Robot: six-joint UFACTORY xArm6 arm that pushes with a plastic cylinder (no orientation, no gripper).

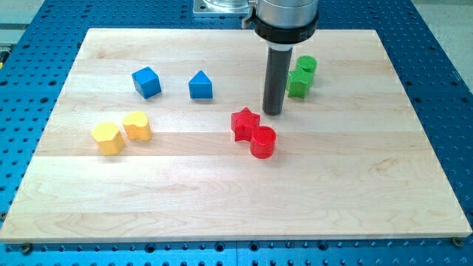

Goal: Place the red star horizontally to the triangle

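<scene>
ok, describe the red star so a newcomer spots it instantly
On the wooden board, look just below and left of my tip. Two red blocks touch there: the red star is the upper-left one, pointed, unlike the round red cylinder.

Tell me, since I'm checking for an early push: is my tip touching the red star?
Apart. The camera view shows a strip of bare wood between my tip and the red star, which lies to the tip's lower left, against the red cylinder.

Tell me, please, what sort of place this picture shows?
Probably a robotics lab bench: a wooden board lies on a blue perforated table, with small blocks like the red star beside my tip.
</scene>
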